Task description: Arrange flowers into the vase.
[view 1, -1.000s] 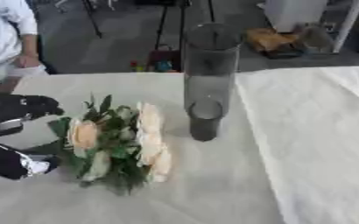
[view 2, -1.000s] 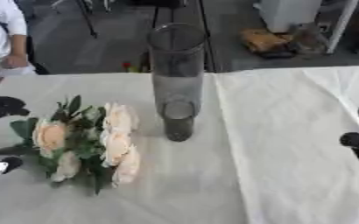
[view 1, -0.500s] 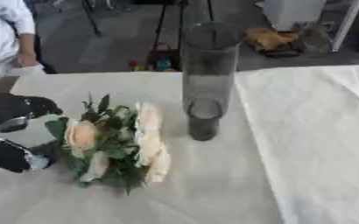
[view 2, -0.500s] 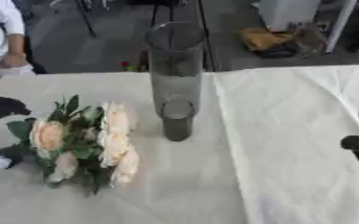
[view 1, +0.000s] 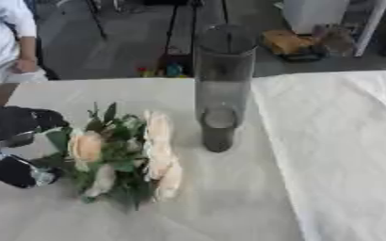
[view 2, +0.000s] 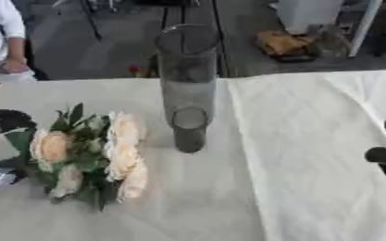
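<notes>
Both left robot hand (view 1: 19, 146) parts apparently flank flowers (view 1: 122, 153), open.

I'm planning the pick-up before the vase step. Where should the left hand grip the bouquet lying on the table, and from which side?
Probably low on the leafy stem end of the bouquet, coming from the robot's left, where the left hand already sits. The blooms face the vase side and would crush; the exact stems are hidden by leaves.

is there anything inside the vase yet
No flowers are in the tall dark glass vase; it stands upright on the tablecloth. A pale round shape shows through its lower part, unclear what. The bouquet lies beside it, by the left hand.
</notes>
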Robot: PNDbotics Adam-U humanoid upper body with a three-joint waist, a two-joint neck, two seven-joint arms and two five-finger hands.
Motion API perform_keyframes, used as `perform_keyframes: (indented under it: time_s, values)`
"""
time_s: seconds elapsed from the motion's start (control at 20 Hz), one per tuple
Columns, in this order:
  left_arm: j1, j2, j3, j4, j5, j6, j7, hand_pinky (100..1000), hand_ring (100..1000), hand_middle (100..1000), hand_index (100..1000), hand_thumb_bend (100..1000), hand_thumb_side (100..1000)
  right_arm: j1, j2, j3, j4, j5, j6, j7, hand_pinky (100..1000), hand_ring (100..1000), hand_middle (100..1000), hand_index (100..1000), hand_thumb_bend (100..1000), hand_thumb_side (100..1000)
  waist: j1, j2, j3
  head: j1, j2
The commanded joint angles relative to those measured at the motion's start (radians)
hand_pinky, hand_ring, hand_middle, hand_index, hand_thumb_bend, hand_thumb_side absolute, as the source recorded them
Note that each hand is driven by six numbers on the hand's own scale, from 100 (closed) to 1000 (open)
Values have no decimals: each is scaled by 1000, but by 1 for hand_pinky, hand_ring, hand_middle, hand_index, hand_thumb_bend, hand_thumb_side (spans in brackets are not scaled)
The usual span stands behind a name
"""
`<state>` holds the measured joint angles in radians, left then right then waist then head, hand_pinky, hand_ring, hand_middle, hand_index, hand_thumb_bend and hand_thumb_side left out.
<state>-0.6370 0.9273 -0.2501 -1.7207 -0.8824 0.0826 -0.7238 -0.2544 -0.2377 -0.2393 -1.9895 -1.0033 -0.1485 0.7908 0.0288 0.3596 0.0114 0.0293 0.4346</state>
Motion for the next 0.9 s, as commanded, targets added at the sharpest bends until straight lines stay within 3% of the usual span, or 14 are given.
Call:
perform_keyframes:
  time_s: [0.05,0.9]
  values:
    - [-5,27,16,2,-10,-1,12,841,946,966,1000,394,578,-7,-8,-1,-10,6,2,1,782,914,618,894,100,926,1,-17,-2,3,-13]
    - [34,42,46,50,22,-9,54,839,951,969,1000,378,592,-9,-3,-4,-10,12,1,0,787,916,617,896,100,925,-3,-11,-1,6,-23]
